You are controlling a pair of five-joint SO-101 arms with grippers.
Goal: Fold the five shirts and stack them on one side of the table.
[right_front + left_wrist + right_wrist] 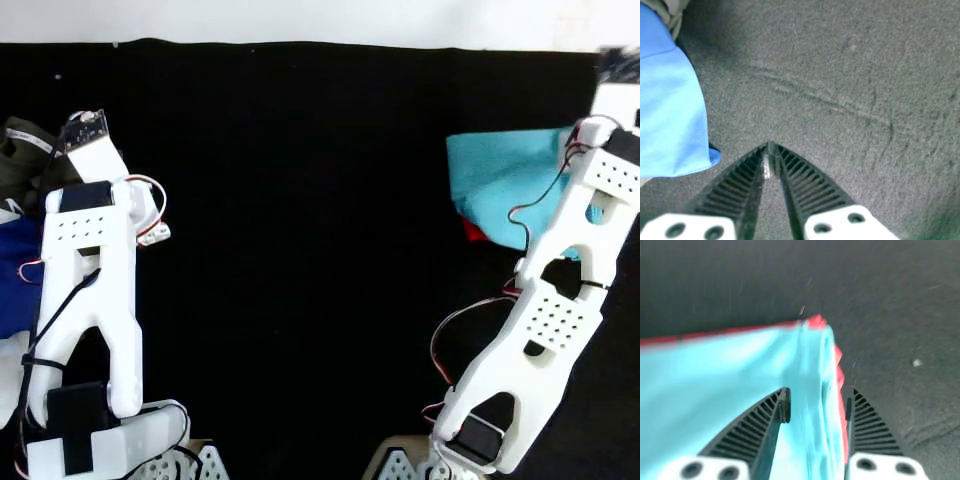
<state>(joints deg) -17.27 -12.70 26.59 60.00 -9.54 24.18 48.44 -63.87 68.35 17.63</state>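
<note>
A folded teal shirt [500, 170] lies at the right side of the black table on top of a red shirt [473, 232], whose edge peeks out. My right gripper [815, 400] is open low over the teal shirt's [715, 390] folded edge, one finger above the teal cloth and the other by the red edge [839, 365]. At the table's left edge, a blue shirt [15, 270], a dark olive shirt [25, 160] and white cloth [10, 370] are piled. My left gripper [771, 147] is shut and empty above the bare table, just beside the blue shirt [665, 100].
The black table cover [300, 200] lies wide between the two arms. The left arm [90, 260] stands beside the left pile, and the right arm [550, 320] leans over the teal shirt. Faint creases mark the cover [840, 105].
</note>
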